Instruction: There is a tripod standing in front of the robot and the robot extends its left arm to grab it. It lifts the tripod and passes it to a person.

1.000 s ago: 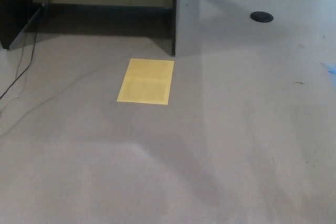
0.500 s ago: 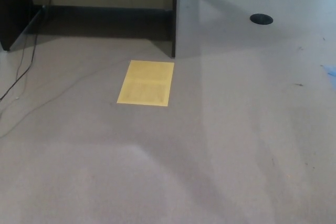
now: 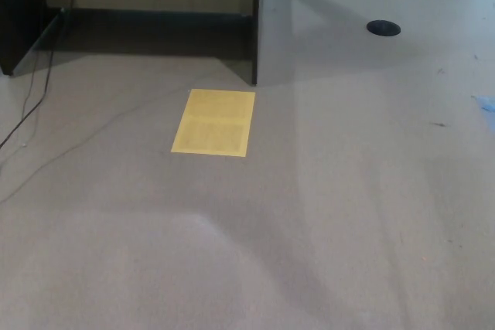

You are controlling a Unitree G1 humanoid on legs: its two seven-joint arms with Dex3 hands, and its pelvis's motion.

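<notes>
We look down on grey carpet (image 3: 309, 214) with a yellow sheet (image 3: 214, 122) lying flat, a dark panel edge (image 3: 256, 21) just beyond it, thin cables (image 3: 35, 106) and a black round disc (image 3: 384, 28).

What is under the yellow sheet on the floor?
The yellow sheet lies flat on the grey carpet. Carpet shows all round its edges; whatever lies directly beneath is covered. No tripod and no robot hand appear in the head view.

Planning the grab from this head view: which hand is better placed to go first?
Cannot tell: neither hand is in view, and no tripod shows. Floor, a yellow sheet and a cable at picture left appear.
</notes>
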